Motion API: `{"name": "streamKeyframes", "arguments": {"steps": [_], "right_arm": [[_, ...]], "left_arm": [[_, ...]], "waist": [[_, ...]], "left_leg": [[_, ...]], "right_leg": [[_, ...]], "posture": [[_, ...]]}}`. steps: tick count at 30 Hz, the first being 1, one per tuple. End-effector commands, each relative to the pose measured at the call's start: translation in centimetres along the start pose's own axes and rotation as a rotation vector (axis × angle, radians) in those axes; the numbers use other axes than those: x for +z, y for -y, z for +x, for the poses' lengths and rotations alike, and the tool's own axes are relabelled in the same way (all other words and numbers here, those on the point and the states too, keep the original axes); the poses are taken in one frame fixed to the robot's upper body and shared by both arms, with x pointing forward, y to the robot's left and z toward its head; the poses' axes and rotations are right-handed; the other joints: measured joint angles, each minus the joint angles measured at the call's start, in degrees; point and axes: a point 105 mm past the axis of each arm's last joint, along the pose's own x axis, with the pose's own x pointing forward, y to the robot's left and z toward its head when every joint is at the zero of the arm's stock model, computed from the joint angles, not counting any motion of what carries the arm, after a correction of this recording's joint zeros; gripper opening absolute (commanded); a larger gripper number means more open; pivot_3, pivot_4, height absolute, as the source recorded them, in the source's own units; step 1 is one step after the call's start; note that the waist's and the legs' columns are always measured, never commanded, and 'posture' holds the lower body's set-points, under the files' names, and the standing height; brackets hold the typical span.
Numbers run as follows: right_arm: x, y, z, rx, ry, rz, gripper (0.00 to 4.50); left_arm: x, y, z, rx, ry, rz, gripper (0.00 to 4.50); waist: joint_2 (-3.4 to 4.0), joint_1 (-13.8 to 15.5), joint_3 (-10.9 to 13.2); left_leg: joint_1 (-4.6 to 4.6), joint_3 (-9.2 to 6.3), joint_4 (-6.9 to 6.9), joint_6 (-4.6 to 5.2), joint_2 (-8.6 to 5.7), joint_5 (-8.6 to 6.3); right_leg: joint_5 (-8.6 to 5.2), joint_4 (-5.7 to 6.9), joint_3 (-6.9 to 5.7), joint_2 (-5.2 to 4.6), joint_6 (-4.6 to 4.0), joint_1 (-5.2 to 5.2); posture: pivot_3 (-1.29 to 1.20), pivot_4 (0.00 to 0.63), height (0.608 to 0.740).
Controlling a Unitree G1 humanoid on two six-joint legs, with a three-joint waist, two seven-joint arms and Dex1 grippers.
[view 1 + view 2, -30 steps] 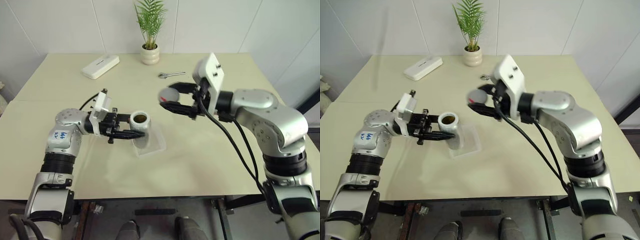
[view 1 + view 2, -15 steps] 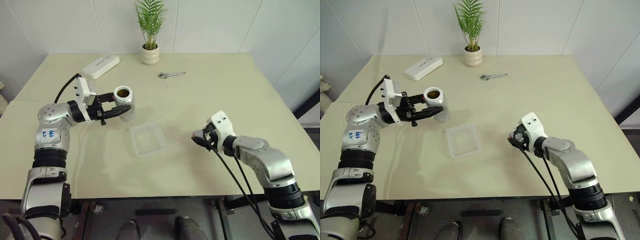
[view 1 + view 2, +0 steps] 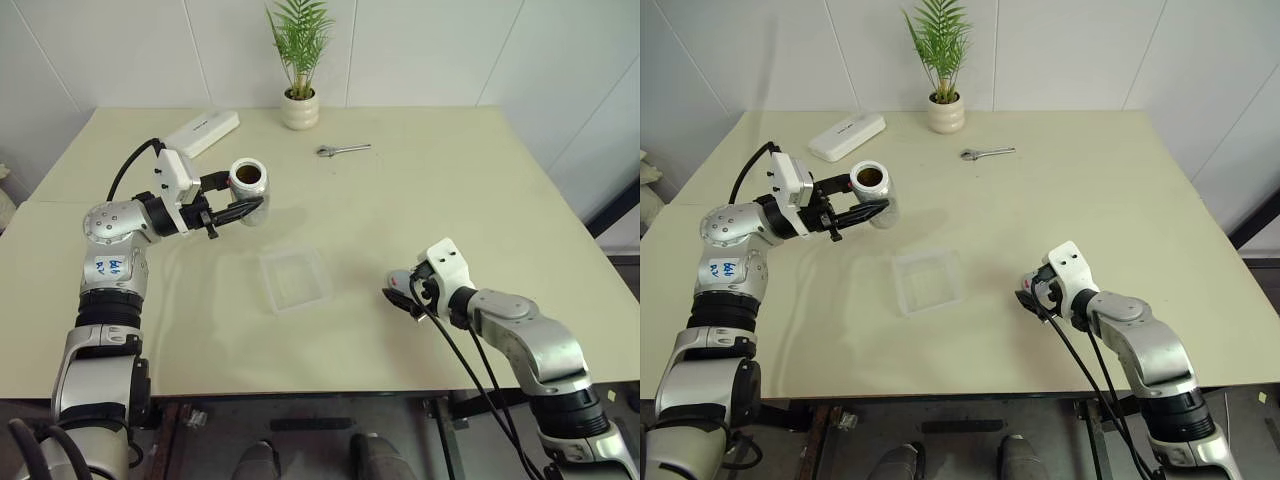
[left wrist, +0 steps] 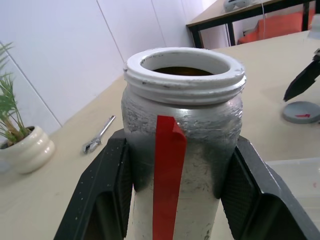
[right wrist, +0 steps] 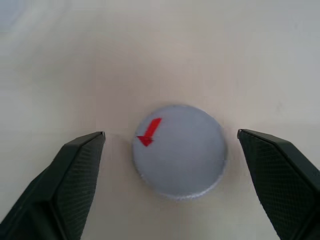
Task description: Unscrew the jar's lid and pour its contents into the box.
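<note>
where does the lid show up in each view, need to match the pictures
Left eye view: the lid lies on the table at lower right, at the right gripper.
Right eye view: same spot, right of the box.
Left wrist view: small grey disc at the right edge, past the jar.
Right wrist view: centre, between the open fingers.
Shared landmark: the lid's red mark.

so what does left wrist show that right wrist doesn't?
Left wrist alone: the open silvery jar with a red label strip clamped by the left end effector, the plant in its white pot, and the small metal wrench.
Right wrist alone: the right end effector open, fingers either side of the lid.
Both: the round grey lid with a red mark lying on the beige table.
</note>
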Motion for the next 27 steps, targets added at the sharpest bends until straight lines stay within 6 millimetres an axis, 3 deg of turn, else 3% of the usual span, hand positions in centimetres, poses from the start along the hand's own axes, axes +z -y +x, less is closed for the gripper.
{"name": "streamKeyframes", "arguments": {"steps": [1, 4, 8, 11, 15, 18, 21, 27], "right_arm": [[3.3, -0.8, -2.7, 0.077, 0.143, -0.092, 4.49], [5.1, -1.5, -5.1, 0.155, 0.256, -0.146, 4.49], [5.5, -4.7, -9.7, 0.437, 0.35, -0.167, 4.49], [5.9, -4.7, -11.4, 0.487, 0.404, -0.161, 4.49], [5.1, -3.1, -11.8, 0.42, 0.324, -0.187, 4.49], [4.7, -2.4, -11.8, 0.379, 0.306, -0.179, 4.49], [4.5, -2.4, -11.7, 0.352, 0.306, -0.178, 4.49], [4.7, -2.9, -11.0, 0.332, 0.32, -0.164, 4.49]], "left_arm": [[1.8, -1.1, 0.2, 0.0, 0.015, 0.128, 1.97], [1.9, -1.5, 0.6, 0.004, 0.003, 0.175, 1.97], [1.9, -0.4, 1.8, -0.104, -0.019, 0.332, 1.97], [1.7, 0.2, 2.3, -0.171, -0.046, 0.474, 1.97], [0.9, 1.8, 2.6, -0.334, -0.12, 0.726, 1.97], [1.5, 2.8, 3.5, -0.401, -0.075, 0.859, 1.97], [0.9, 4.2, 3.3, -0.532, -0.095, 1.025, 1.97], [1.7, 4.3, 4.5, -0.577, -0.097, 1.346, 1.97]], "waist": [[0.0, 0.0, 0.0], [-0.01, 0.1, 0.0], [-0.01, 0.2, 0.0], [-0.03, -0.1, 0.0], [-0.04, -0.1, 0.0], [-0.05, 0.1, 0.0], [-0.05, 0.1, 0.0], [-0.07, 0.1, 0.0]], "left_leg": [[0.0, 0.0, 0.0, 0.0, 0.0, 0.0], [0.0, -0.01, 0.0, -0.01, 0.0, -0.01], [0.09, 0.0, -0.05, -0.01, 0.0, -0.02], [0.12, 0.03, 0.0, -0.05, 0.0, -0.06], [0.17, 0.09, 0.09, -0.06, 0.01, -0.07], [0.23, 0.13, 0.06, -0.06, 0.01, -0.07], [0.2, 0.14, 0.06, -0.06, 0.01, -0.07], [0.19, 0.16, 0.06, -0.08, 0.01, -0.08]], "right_leg": [[0.0, -0.01, 0.0, 0.0, 0.0, 0.0], [0.0, -0.04, -0.01, 0.01, 0.01, 0.02], [0.03, -0.26, -0.03, 0.01, 0.06, 0.21], [0.1, -0.48, -0.01, 0.01, 0.19, 0.38], [0.21, -0.55, 0.04, 0.01, 0.2, 0.43], [0.2, -0.52, 0.06, 0.01, 0.14, 0.43], [0.21, -0.55, 0.09, 0.01, 0.17, 0.42], [0.22, -0.54, 0.14, 0.02, 0.2, 0.39]], "posture": [[0.0, 0.15, 0.74], [0.0, 0.15, 0.74], [0.0, 0.15, 0.74], [0.0, 0.15, 0.74], [0.0, 0.15, 0.74], [0.0, 0.15, 0.74], [0.0, 0.15, 0.74], [0.0, 0.15, 0.74]]}}
